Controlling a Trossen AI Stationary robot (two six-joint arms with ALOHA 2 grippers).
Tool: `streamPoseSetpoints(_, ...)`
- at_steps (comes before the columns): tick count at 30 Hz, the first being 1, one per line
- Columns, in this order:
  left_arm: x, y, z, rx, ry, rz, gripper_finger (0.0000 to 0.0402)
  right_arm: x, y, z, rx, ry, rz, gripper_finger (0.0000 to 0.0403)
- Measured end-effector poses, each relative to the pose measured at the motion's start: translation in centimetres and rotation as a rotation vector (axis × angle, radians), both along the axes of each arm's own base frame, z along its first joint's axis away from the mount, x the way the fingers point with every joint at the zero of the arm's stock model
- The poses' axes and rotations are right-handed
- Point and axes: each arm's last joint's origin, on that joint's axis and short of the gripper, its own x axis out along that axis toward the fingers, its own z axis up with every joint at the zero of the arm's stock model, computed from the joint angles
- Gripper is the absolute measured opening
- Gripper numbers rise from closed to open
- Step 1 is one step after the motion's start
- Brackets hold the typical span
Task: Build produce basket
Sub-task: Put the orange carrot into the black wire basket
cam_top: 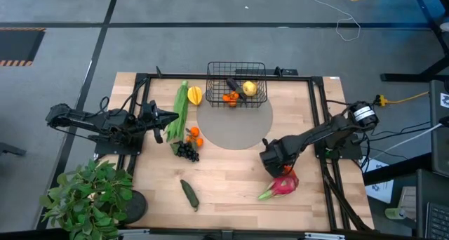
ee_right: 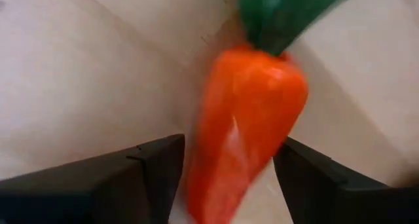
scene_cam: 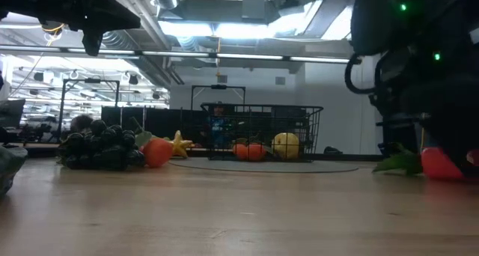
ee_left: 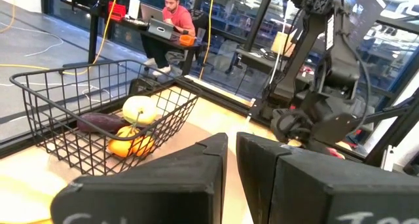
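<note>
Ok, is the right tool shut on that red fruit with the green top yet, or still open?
Open. The right tool has a finger on each side of the red fruit, with a gap showing on both sides.

We count one basket (cam_top: 236, 83), one corn (cam_top: 180, 111), one starfruit (cam_top: 194, 95), one bunch of grapes (cam_top: 186, 151), one cucumber (cam_top: 190, 195), one dragon fruit (cam_top: 283, 184), one carrot (ee_right: 245, 129) and one potted plant (cam_top: 88, 196).

Bright ceiling strips backlight my low view, while the carrot (ee_right: 245, 126) blurs, out of focus, beside my right wrist.
</note>
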Motion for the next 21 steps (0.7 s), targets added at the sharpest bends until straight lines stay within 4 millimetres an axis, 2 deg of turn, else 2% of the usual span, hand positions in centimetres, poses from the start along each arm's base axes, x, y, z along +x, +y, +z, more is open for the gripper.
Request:
streamPoseSetpoints(4,0.0,0.0,0.0,0.0,0.0,0.0,0.0023,-0.3,-0.1,-1.6,0.03,-0.088,-0.005,0.0218)
streamPoseSetpoints(8,0.0,0.0,0.0,0.001,0.0,0.0,0.0023,0.0,-0.3,-1.3,-0.013,-0.083,-0.01,0.0194)
streamPoseSetpoints(13,0.0,0.0,0.0,0.037,0.015,0.003,0.0023,1.1,-1.1,0.7,-0.297,-0.119,0.08,0.0095)
streamPoseSetpoints(16,0.0,0.0,0.0,0.047,0.019,0.005,0.0023,2.5,-1.1,2.3,-0.407,-0.196,0.177,0.0091)
streamPoseSetpoints(21,0.0,0.0,0.0,0.047,0.019,0.005,0.0023,5.1,-2.7,5.9,-0.579,-0.268,0.291,0.0091)
